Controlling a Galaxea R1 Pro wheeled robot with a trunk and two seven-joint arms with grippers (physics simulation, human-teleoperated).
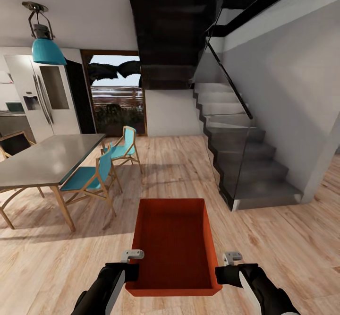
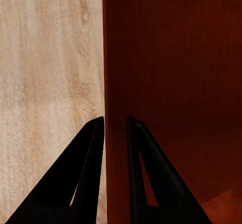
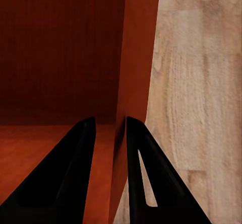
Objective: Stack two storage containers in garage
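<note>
A red-orange storage container (image 1: 172, 244) hangs in front of me above light wood plank flooring, held level between both arms. My left gripper (image 1: 134, 263) is shut on its left wall; in the left wrist view the wall (image 2: 113, 58) runs between the two black fingers (image 2: 91, 153). Over on the opposite side, my right gripper (image 1: 222, 270) is shut on the right wall, and the right wrist view shows that wall (image 3: 136, 53) pinched between its fingers (image 3: 138, 153). The container is empty inside.
A grey dining table (image 1: 42, 157) with teal chairs (image 1: 92, 175) stands at the left. A dark staircase (image 1: 245, 154) with a glass side rises at the right. Ahead are a glass door (image 1: 115, 93), a fridge (image 1: 45, 95) and a teal lamp (image 1: 45, 41). Open plank floor (image 1: 179, 164) lies between.
</note>
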